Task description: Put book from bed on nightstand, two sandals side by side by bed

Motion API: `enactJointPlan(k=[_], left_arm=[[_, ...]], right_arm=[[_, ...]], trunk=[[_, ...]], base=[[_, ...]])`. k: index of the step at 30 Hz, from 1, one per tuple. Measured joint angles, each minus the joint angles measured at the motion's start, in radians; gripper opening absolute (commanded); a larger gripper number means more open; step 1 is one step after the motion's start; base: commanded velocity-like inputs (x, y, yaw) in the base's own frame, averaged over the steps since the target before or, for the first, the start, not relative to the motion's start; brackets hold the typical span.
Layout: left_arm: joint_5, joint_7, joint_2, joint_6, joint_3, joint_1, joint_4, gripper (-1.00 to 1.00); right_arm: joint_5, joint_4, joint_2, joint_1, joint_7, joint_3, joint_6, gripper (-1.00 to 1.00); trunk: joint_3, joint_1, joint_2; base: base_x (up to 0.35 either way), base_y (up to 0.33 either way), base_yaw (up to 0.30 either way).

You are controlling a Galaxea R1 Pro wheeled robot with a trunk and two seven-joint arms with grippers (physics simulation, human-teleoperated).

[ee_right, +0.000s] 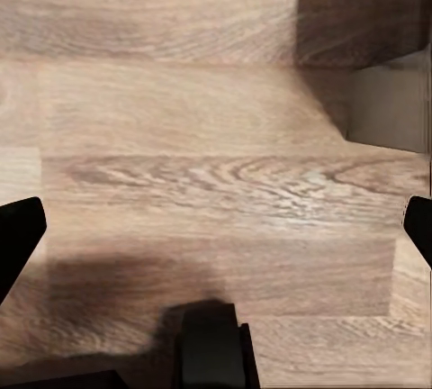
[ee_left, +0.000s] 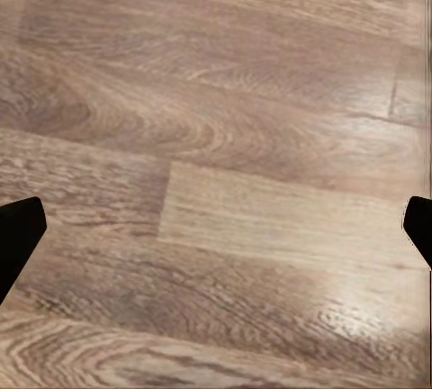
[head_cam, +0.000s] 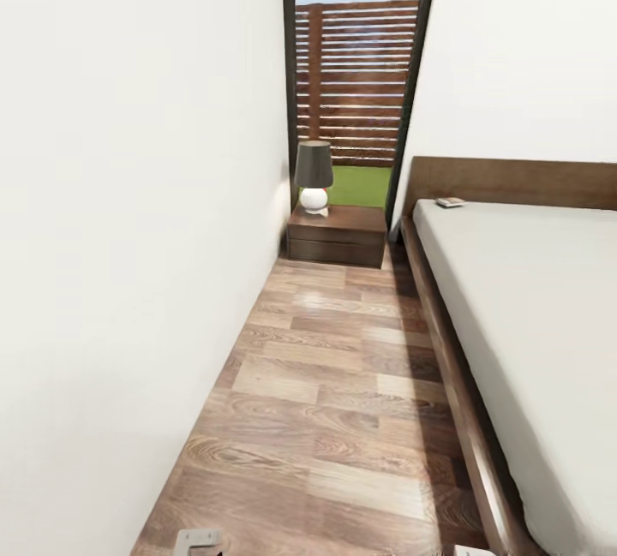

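Narrow bedroom aisle, plank floor point(head_cam: 326, 402) between white wall point(head_cam: 128, 239) at 9 o'clock and bed point(head_cam: 531, 307) at 3. Nightstand point(head_cam: 336, 235) with lamp point(head_cam: 314, 175) at 12, book point(head_cam: 450, 202) at 1 by headboard. Left gripper point(ee_left: 216, 227) spread, empty; right gripper point(ee_right: 216, 227) likewise. Best: drive straight, hug wall side, stop level with book before reaching.

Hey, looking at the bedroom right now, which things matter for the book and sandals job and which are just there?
Job: book, bed, nightstand.
Just there: table lamp, window, wooden fence.
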Motion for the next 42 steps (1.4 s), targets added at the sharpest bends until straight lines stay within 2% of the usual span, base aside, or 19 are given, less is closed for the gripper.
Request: enactJointPlan(k=[27, 42], left_arm=[[0.000, 0.000, 0.000, 0.000, 0.000, 0.000, 0.000, 1.00], [-0.001, 0.000, 0.000, 0.000, 0.000, 0.000, -0.001, 1.00]], right_arm=[[0.000, 0.000, 0.000, 0.000, 0.000, 0.000, 0.000, 1.00], [0.000, 0.001, 0.000, 0.000, 0.000, 0.000, 0.001, 1.00]], trunk=[[0.000, 0.000, 0.000], [0.000, -0.001, 0.000]], base=[[0.003, 0.001, -0.211], [0.262, 0.155, -0.004]])
